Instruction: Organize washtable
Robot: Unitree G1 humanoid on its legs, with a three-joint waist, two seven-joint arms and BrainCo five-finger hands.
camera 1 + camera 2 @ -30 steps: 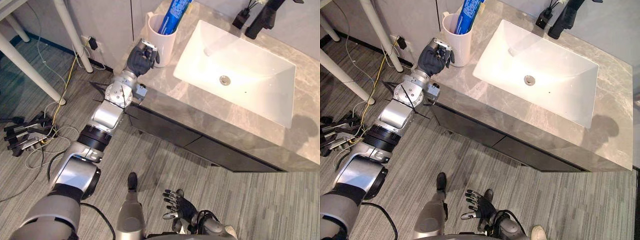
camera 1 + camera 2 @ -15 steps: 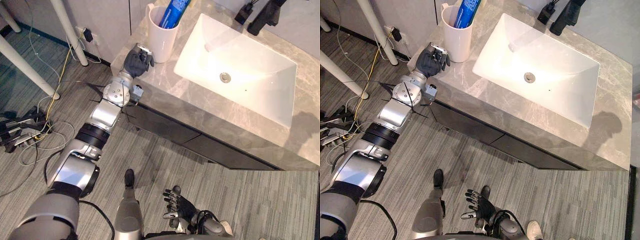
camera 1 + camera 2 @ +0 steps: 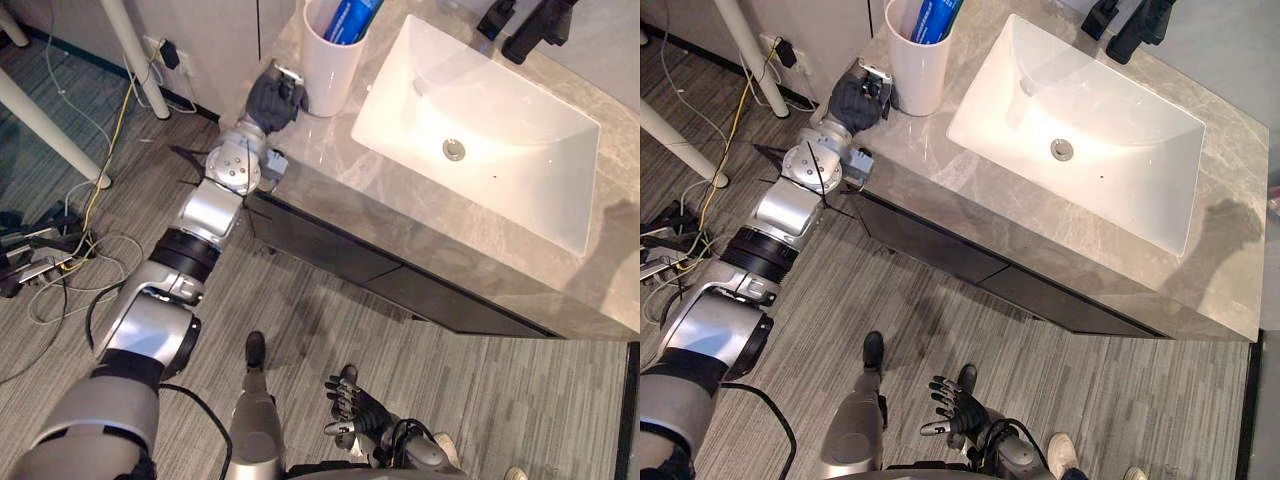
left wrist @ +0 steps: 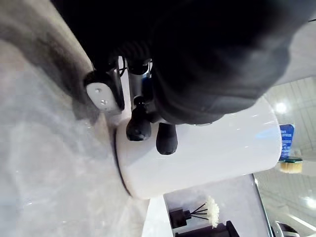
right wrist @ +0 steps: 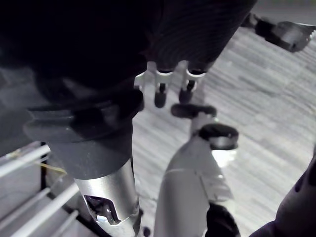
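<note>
The washtable [image 3: 330, 185] has a grey marbled top, and a white rectangular sink [image 3: 520, 150] is set into it. The round metal drain [image 3: 454, 149] lies near the middle of the basin. At about 1 o'clock from the sink a black faucet [image 3: 535, 25] stands on the far edge. Just beside it, at its 9 o'clock, is a small black reed diffuser [image 3: 497, 15].

The white cup [image 3: 328, 70] stands upright on the marble at about 10 o'clock from the sink, near the far left corner of the top. A blue toothpaste tube [image 3: 352, 18] stands inside it and leans against the rim.

The left hand [image 3: 272, 100] is at the cup's 8 o'clock, low on its side, and the arm reaches up to it from the floor side. In the left wrist view the fingers [image 4: 139, 127] are curled, and their dark tips touch the cup's white wall close to its base. The thumb lies apart from them, not around the cup (so the hand is beside the cup rather than closed on it).

The right hand [image 3: 358, 412] hangs low at about 6 o'clock of the eye views, well apart from the washtable and over the grey wood-pattern floor [image 3: 480, 400]. Its fingers are spread and nearly straight, and it holds nothing.

Under the marble top are dark drawer fronts [image 3: 330, 245]. At 10 o'clock of the eye views, white table legs [image 3: 130, 55] stand on the floor.
</note>
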